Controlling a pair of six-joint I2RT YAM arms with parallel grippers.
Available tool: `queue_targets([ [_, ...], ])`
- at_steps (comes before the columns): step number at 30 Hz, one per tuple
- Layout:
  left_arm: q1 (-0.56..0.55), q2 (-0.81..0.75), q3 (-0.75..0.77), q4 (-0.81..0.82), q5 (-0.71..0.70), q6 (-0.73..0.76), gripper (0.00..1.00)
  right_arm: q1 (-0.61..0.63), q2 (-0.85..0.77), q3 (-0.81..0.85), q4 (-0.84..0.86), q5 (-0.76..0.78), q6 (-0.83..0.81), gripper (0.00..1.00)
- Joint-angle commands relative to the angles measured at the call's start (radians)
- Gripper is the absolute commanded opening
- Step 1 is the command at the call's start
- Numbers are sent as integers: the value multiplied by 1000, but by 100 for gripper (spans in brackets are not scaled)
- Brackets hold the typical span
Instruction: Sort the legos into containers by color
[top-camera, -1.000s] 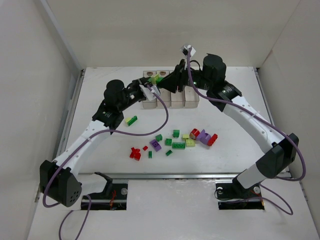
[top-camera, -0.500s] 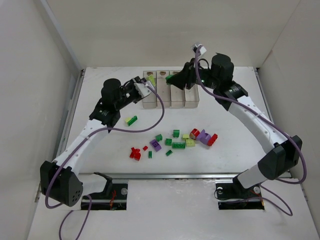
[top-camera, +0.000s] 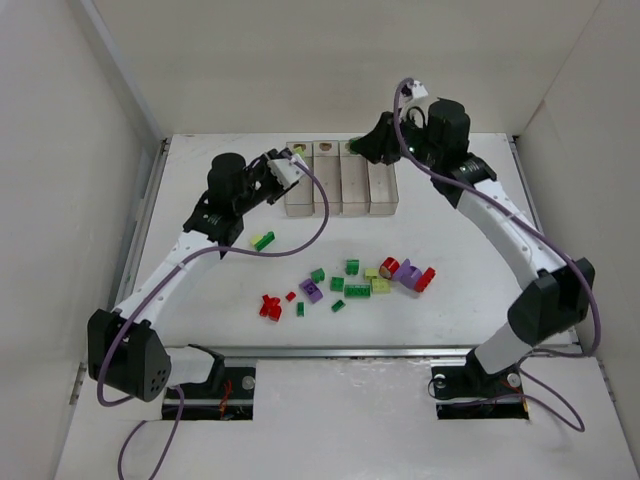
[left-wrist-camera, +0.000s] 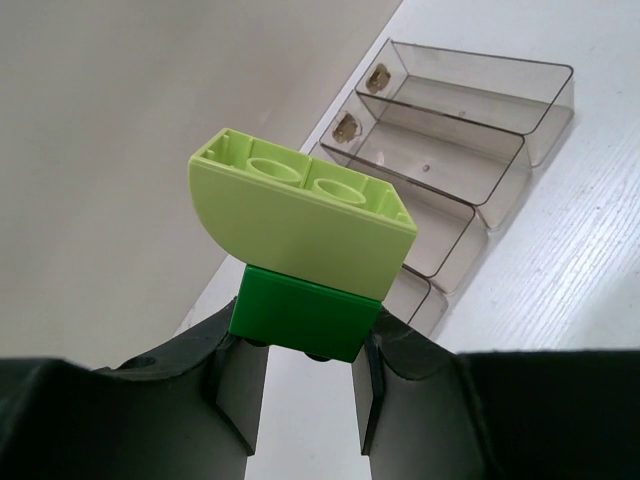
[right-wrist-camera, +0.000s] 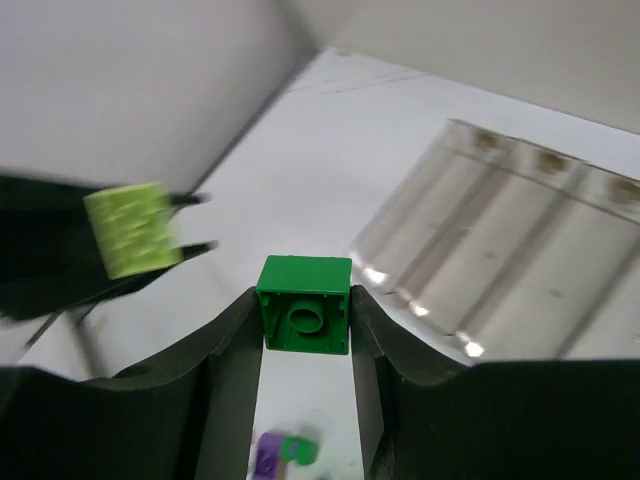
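Observation:
My left gripper (top-camera: 292, 163) is shut on a green brick (left-wrist-camera: 305, 312) with a yellow-green curved brick (left-wrist-camera: 300, 215) stuck on top, held above the left end of the four joined clear bins (top-camera: 342, 195). My right gripper (top-camera: 366, 148) is shut on a small green brick (right-wrist-camera: 305, 303), held above the far end of the bins (right-wrist-camera: 520, 250). The bins also show in the left wrist view (left-wrist-camera: 500, 150). The left's yellow-green brick (right-wrist-camera: 132, 230) shows blurred in the right wrist view. Loose legos lie in mid-table: green (top-camera: 356, 290), purple (top-camera: 311, 290), red (top-camera: 269, 306).
A yellow-green and green piece (top-camera: 263, 240) lies alone under the left arm. A red (top-camera: 425, 279) and purple (top-camera: 405, 270) cluster is at the right of the pile. White walls close in the table on three sides.
The two grippers were close together over the bins. They have pulled apart: the right moved back and right with a green brick, the left drew back left with its stacked piece.

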Motion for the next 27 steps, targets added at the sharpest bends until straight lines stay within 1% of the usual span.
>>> queue_targets([
  [1, 8, -9, 38, 28, -36, -42, 0, -72, 145, 82, -114, 217, 15, 0],
  [2, 8, -9, 29, 28, -36, -54, 0, -72, 191, 116, -165, 278, 5, 0],
  [3, 8, -9, 29, 16, -36, -64, 0, -81, 236, 156, -220, 397, -9, 0],
  [4, 8, -9, 29, 7, -36, -64, 0, -82, 315, 226, -307, 444, -20, 0],
  [8, 8, -18, 9, -3, -27, -64, 0, -91, 429, 274, -346, 519, -51, 0],
  [10, 8, -18, 0, -3, -27, -64, 0, -100, 455, 284, -357, 565, -51, 0],
  [13, 8, -28, 0, -3, -16, -73, 0, -111, 477, 284, -343, 587, -60, 10],
  [15, 8, -28, 0, -3, -16, -73, 0, -120, 504, 296, -343, 564, -87, 29],
  [16, 8, -28, 0, -3, -4, -73, 0, -120, 515, 314, -358, 547, -98, 40],
  [17, 8, -28, 0, -3, -4, -73, 0, -120, 526, 328, -372, 498, -113, 50],
  [18, 8, -28, 0, -3, -4, -73, 0, -120, 537, 352, -387, 478, -123, 66],
  [20, 8, -28, 0, -3, 6, -73, 0, -120, 537, 353, -400, 454, -123, 72],
  [22, 8, -28, 0, -3, 15, -73, 0, -120, 508, 353, -400, 443, -132, 94],
  [23, 8, -18, 0, -3, 15, -73, 0, -120, 492, 340, -388, 443, -132, 100],
  [25, 8, -18, 9, -3, 27, -73, 0, -120, 460, 328, -374, 412, -143, 100],
  [26, 8, -18, 9, -3, 38, -73, 0, -120, 418, 314, -357, 385, -159, 100],
  [27, 8, -18, 9, -3, 47, -73, 0, -120, 388, 301, -337, 275, -175, 100],
])
